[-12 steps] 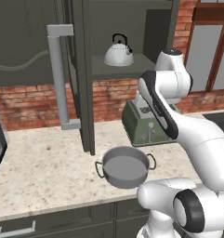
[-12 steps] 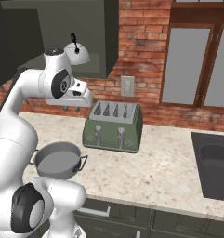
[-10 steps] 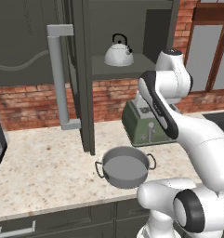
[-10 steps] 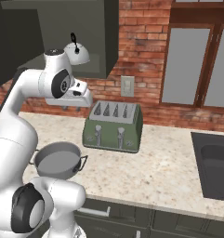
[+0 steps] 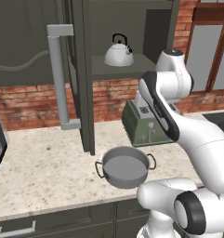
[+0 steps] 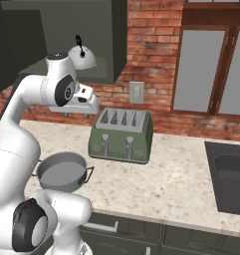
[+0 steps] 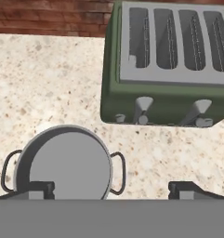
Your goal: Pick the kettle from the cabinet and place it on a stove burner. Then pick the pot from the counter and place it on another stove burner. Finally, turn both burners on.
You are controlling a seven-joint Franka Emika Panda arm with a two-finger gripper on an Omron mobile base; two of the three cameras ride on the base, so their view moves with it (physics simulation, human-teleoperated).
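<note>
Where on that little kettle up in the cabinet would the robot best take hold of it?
Probably the thin black arched handle on top of the kettle. It stands upright on the cabinet shelf with its handle clear above the dome, while the rounded body looks slippery and wide. With the door swung open, the open end effector would likely come in from the front, level with the handle.

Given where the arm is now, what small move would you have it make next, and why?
Probably raise the open gripper toward the cabinet shelf. The kettle sits there untouched, while the hand looks down at the pot and toaster on the counter; the kettle comes first.
</note>
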